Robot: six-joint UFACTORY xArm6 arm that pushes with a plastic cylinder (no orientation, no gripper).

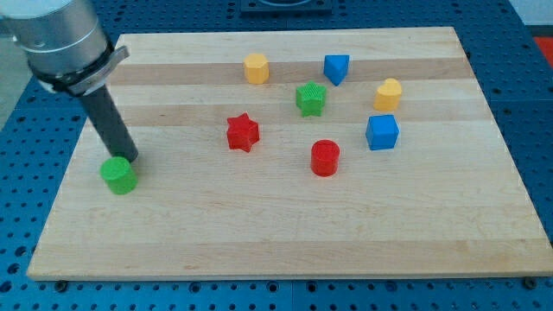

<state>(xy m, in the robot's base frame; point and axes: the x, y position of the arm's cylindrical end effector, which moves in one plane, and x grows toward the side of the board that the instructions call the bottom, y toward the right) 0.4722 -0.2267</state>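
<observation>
Camera view shows my tip (130,159) low at the view's left of the board (285,242), touching or just short of the top-right edge of the green cylinder (119,175). The rod has nothing to clench or release, so it grasps nothing; it only rests against or beside that block, and the exact contact is hidden by the rod itself.

Taking the green cylinder as the landmark: the red star (243,132) lies to its right and a little toward the view's top, well apart. The red cylinder (325,158) is farther right. The green star (310,98) and yellow cylinder (256,67) sit up and right. The blue cube (382,132), yellow block (388,93) and blue wedge-like block (336,68) are farthest right.

In my judgement the green cylinder is light, stiff and small, and slides readily on smooth wood. Its round side would let it roll off an off-centre push, so contact belongs square on its side.
</observation>
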